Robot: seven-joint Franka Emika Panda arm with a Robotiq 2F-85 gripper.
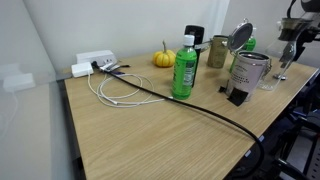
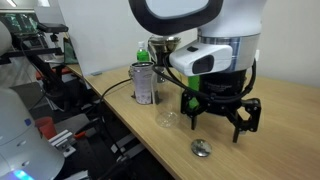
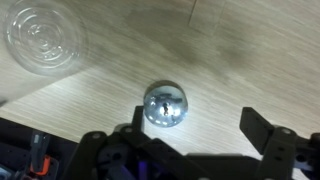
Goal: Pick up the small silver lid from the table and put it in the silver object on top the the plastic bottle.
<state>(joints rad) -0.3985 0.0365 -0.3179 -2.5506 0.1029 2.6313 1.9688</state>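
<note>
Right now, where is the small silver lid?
In an exterior view, the small silver lid lies on the wooden table near its edge, just below the open gripper, beside the plastic bottle.

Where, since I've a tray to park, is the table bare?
The broad stretch of table between the black cable and the near edge is bare. Around the green bottle, pumpkin and can it is crowded, and the open gripper hangs over the small lid beside the clear bottle.

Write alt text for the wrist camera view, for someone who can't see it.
A small silver lid lies on the wooden table, close to the open pincer, whose dark fingers frame the bottom edge. A clear round container, seen from above, sits at the upper left.
</note>
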